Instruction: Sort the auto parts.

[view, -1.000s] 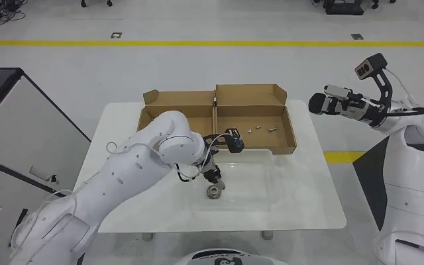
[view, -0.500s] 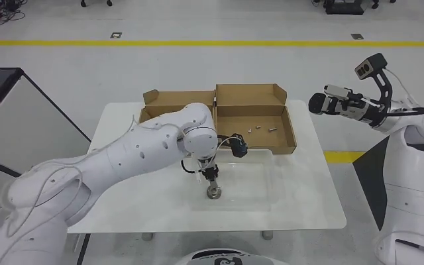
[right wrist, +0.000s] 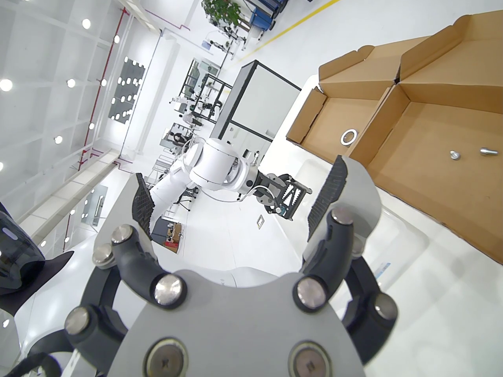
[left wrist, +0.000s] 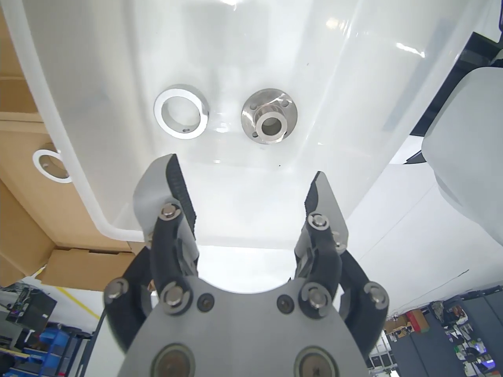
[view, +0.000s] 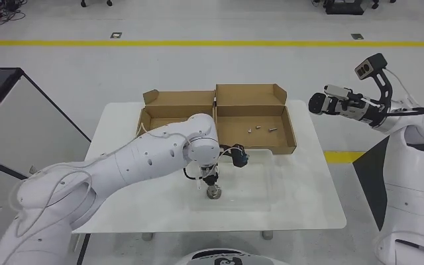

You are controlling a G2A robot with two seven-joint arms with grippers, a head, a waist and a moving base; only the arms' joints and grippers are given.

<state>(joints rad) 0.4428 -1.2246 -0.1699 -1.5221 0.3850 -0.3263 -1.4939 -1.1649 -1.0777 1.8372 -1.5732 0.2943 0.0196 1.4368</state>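
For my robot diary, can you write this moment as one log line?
left gripper: open over tray | in tray: ring, flanged hub | right gripper: open, empty, raised

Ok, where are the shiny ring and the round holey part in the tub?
Shiny silver metal ring (left wrist: 173, 131): left wrist view, on its band.
Round silver metal flanged hub (left wrist: 289, 117): left wrist view, on its flat flange.

Left arm (view: 146, 165): glossy white rounded shells, thin cables (view: 225, 147) looped at the wrist. Right arm (view: 344, 105): white shells, black joint sections. Left gripper (left wrist: 244, 166) and right gripper (right wrist: 239, 168): grey metal palm plate (left wrist: 243, 327), black linkages (left wrist: 169, 249), silver round-head screws (left wrist: 171, 297), grey fingers with black ribbed pads (left wrist: 178, 186).
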